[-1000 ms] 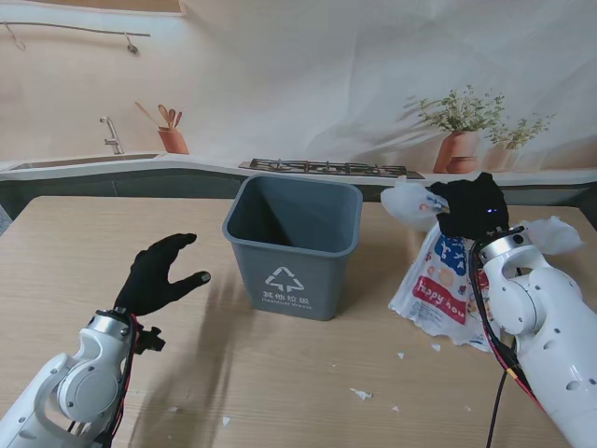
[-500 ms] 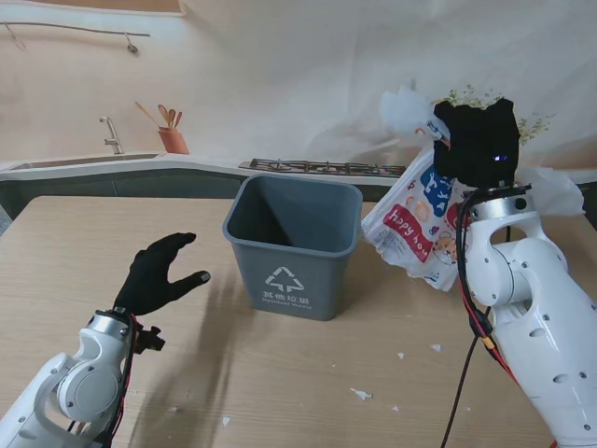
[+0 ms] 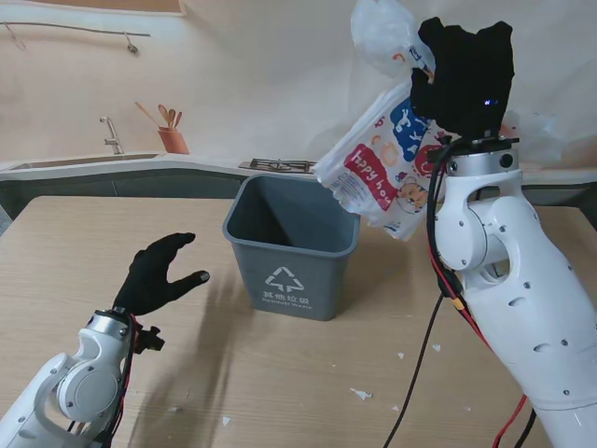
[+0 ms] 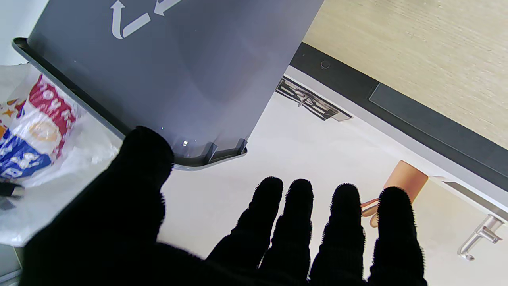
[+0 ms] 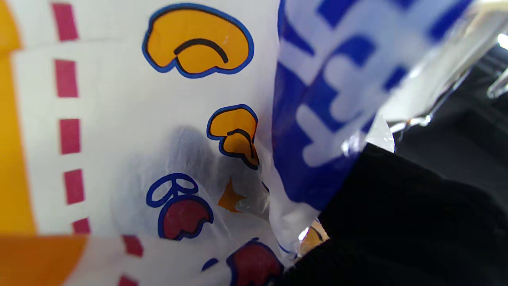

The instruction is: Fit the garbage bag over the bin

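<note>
My right hand (image 3: 466,70) has risen since the earlier frame, its fingers clenching the garbage bag (image 3: 382,168), which now hangs above the bin's (image 3: 294,247) right rim; my left hand (image 3: 157,273) hovers over the desk (image 3: 308,373), fingers spread.

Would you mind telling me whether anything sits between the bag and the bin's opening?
Nothing visible does. The bag hangs from the right hand over the bin, whose mouth is open and unobstructed.
</note>
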